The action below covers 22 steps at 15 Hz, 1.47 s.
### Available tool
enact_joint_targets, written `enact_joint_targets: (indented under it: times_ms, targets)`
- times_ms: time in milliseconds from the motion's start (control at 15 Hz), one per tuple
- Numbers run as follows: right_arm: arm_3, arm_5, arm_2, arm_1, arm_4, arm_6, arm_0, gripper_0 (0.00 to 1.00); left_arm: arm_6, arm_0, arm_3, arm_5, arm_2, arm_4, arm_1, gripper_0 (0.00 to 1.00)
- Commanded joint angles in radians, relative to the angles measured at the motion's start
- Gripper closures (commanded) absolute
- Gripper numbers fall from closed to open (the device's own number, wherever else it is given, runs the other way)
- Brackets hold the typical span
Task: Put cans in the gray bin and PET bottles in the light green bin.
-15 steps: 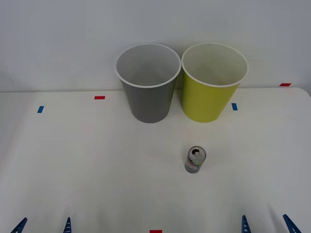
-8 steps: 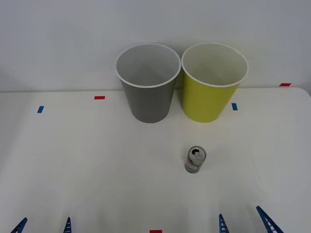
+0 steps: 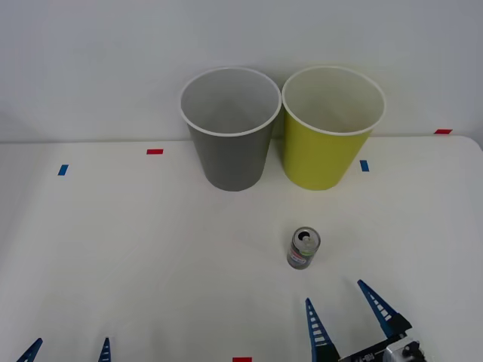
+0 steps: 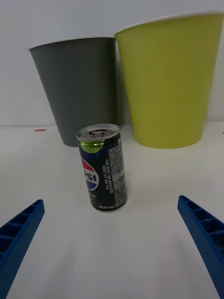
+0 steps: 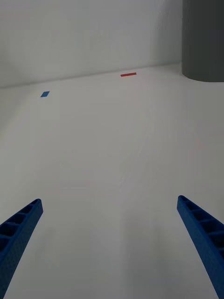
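A small dark can with a silver top stands upright on the white table, in front of the two bins; the right wrist view shows its blue, red and green label. The gray bin stands at the back, the light green bin right beside it. My right gripper is open, low over the table, just short of the can and a little to its right. My left gripper rests open at the front left edge. No PET bottles are in view.
Small red tape marks and blue tape marks lie on the table. A white wall rises right behind the bins. The table's right edge curves off near the light green bin.
My right gripper has moved forward and to the left, from the front edge toward the can. The can, the bins and the left gripper have stayed put.
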Motion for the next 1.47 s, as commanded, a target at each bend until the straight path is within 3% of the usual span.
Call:
enact_joint_targets:
  times_ms: [67, 1467]
  targets:
    - [0.0, 0.031, 0.008, 0.002, -0.023, 0.005, -0.044, 0.0, 0.0, 0.0, 0.0, 0.0, 0.0, 0.0, 0.0, 0.0]
    - [0.0, 0.253, -0.006, 0.102, -0.028, 0.04, -0.213, 0.0, 0.0, 0.0, 0.0, 0.0, 0.0, 0.0, 0.0, 0.0]
